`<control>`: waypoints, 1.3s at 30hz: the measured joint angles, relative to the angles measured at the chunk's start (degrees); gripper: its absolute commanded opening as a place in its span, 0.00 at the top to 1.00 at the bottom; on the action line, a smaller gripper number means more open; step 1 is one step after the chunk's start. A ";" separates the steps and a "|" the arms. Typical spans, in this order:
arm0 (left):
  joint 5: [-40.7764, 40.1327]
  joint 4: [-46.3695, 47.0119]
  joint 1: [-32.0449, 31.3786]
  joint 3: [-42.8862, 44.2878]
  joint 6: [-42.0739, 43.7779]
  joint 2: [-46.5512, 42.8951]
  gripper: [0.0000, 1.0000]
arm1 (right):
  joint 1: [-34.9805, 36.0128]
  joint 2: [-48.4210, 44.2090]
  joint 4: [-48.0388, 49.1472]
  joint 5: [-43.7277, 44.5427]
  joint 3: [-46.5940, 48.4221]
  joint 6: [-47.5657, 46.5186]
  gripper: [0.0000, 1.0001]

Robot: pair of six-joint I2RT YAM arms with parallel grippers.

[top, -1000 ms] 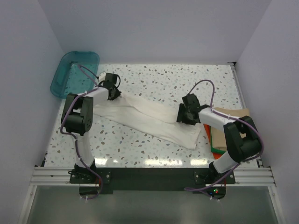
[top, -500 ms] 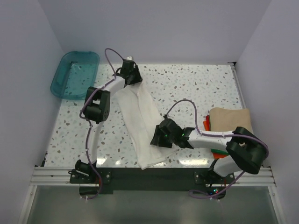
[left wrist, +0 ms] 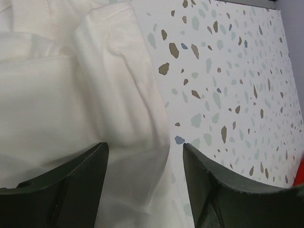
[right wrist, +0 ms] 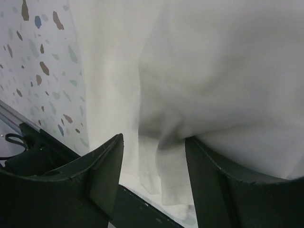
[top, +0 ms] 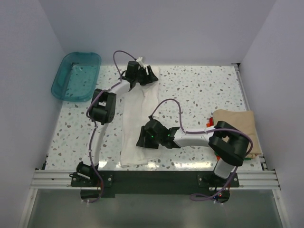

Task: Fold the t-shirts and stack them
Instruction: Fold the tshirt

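The off-white t-shirt (top: pixel 133 114) lies folded into a long narrow strip running from the far middle of the table toward the near edge. My left gripper (top: pixel 149 76) hangs open over its far end, and in the left wrist view the cloth (left wrist: pixel 71 95) rises in a loose fold between the spread jaws (left wrist: pixel 145 149). My right gripper (top: pixel 142 138) sits on the strip's near part. Its jaws (right wrist: pixel 153 140) stand apart, with a loose fold of the cloth (right wrist: pixel 213 71) between them and against the right finger. A tan t-shirt (top: pixel 237 123) tops a pile at the right edge, above an orange-red one (top: pixel 209 124).
A teal plastic tub (top: pixel 76 76) stands at the far left corner. The speckled table (top: pixel 199 90) ends at a dark metal rail (top: pixel 152 175) along the near edge, just beyond the shirt's hem. Purple cables loop above both arms.
The shirt has swung from a diagonal to nearly lengthwise. My left gripper moved right along the far edge and opened, letting go of the cloth. My right gripper swept left across the near side.
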 measured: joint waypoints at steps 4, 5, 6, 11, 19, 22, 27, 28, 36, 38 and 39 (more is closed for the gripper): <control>2.14 -0.02 0.22 0.04 -0.68 -0.31 0.29 | 0.00 -7.30 -4.28 3.17 -2.97 -0.66 0.39; 2.47 -0.15 0.26 0.00 -0.87 -0.68 0.28 | 0.00 -10.54 -5.33 4.33 -4.24 -0.72 0.39; 2.69 -0.44 0.39 -0.17 -1.18 -1.33 0.28 | -0.02 -14.14 -6.38 5.42 -5.60 -0.81 0.37; 2.08 -0.37 1.73 -6.95 -2.19 -11.82 0.28 | -0.04 -26.99 -11.39 10.29 -9.57 -2.34 0.38; -11.89 -1.68 2.86 -35.41 -4.35 -48.52 0.48 | -0.02 -26.97 -17.90 12.68 -12.87 -6.34 0.42; -18.16 -2.16 2.75 -51.54 -5.92 -63.32 0.50 | -0.02 -26.95 -18.93 12.61 -15.06 -6.75 0.43; -25.33 -6.88 2.75 -76.65 -9.01 -82.82 0.52 | 0.00 -26.36 -18.36 12.09 -16.46 -7.61 0.46; -25.99 -7.93 2.73 -80.56 -9.62 -85.94 0.54 | 0.00 -26.08 -17.94 11.82 -16.72 -7.74 0.46; -29.44 -15.98 2.29 -94.90 -13.81 -103.67 0.60 | 2.54 -25.35 -14.45 11.13 -19.26 -7.26 0.45; -30.25 -17.29 2.10 -96.24 -14.95 -105.50 0.60 | 4.07 -24.52 -13.27 11.34 -19.12 -6.84 0.45; -30.67 -17.90 1.97 -96.87 -15.58 -106.22 0.60 | 4.94 -24.02 -12.74 11.39 -18.95 -6.56 0.45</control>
